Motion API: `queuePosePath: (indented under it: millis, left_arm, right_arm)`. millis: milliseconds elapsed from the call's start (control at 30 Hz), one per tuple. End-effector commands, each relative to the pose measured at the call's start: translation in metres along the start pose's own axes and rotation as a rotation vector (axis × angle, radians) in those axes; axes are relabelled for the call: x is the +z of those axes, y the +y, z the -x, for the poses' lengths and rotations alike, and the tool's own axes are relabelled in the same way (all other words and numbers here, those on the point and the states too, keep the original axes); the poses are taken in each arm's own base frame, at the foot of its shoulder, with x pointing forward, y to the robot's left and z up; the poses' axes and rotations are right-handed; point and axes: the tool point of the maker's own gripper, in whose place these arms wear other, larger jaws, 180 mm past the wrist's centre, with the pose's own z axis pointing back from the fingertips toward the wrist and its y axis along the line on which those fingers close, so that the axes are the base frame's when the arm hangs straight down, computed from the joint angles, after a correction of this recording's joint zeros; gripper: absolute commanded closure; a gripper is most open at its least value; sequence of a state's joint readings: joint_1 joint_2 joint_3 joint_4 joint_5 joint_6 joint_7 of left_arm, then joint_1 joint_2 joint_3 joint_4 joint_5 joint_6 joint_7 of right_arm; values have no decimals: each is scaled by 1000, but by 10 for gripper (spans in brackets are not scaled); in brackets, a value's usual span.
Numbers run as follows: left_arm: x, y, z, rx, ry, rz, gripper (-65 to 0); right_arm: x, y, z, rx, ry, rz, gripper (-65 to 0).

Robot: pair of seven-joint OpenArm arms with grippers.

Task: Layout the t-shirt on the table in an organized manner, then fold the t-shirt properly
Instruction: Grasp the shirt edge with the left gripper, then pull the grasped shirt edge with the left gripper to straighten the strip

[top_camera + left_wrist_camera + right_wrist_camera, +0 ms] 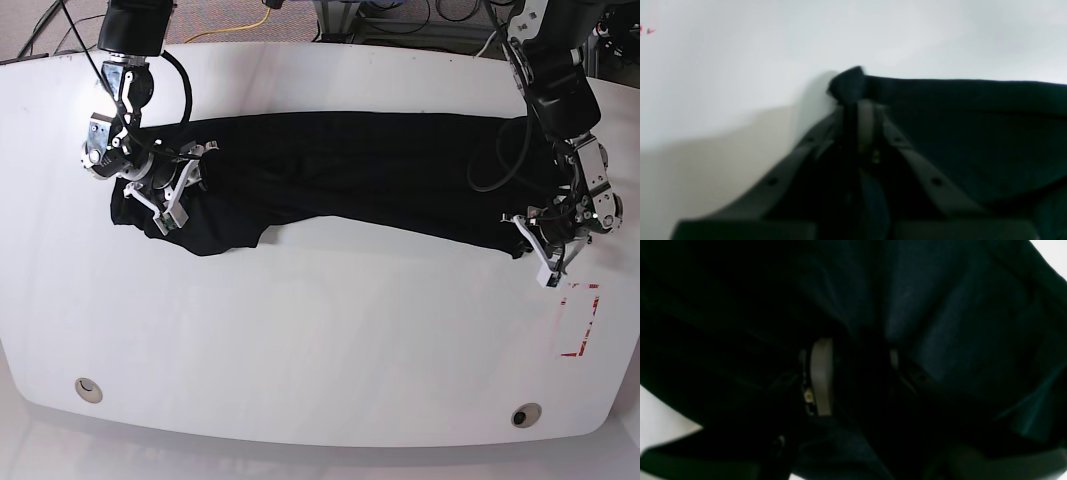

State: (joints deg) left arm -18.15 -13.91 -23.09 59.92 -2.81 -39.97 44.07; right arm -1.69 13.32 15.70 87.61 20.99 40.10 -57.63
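The black t-shirt lies stretched in a long band across the far half of the white table. At its right end in the base view, my left gripper is shut on a corner of the cloth. The left wrist view shows that gripper pinching a small bunched tip of the t-shirt just above the table. At the left end my right gripper grips a bunched fold. In the right wrist view the t-shirt fills the frame, and dark cloth sits between the right gripper's pale pads.
A red dashed rectangle is marked on the table near the left gripper. Two round grommets sit by the front edge. Cables and floor lie beyond the far edge. White tabletop spreads in front of the shirt.
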Motion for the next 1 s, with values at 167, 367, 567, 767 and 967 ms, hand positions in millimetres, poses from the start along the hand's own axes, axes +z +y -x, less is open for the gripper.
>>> queuePosePath:
  millis: [167, 367, 567, 767, 967]
  left_arm:
    - [5, 4, -20, -34, -35, -12, 0]
    - [14, 6, -41, -55, -116, -31, 0]
    - [30, 7, -53, -105, -177, -67, 0]
    - [52, 4, -65, -173, -234, -113, 0]
    - [75, -2, -74, -242, -283, -153, 0]
  right_arm:
    - [3, -7, 0, 10, 16, 22, -193]
    - [3, -7, 1, 9, 17, 21, -193]
    - [3, -7, 1, 9, 17, 21, -193]
    - [3, -6, 1, 8, 18, 21, -193]
    - [3, -6, 1, 8, 18, 21, -193]
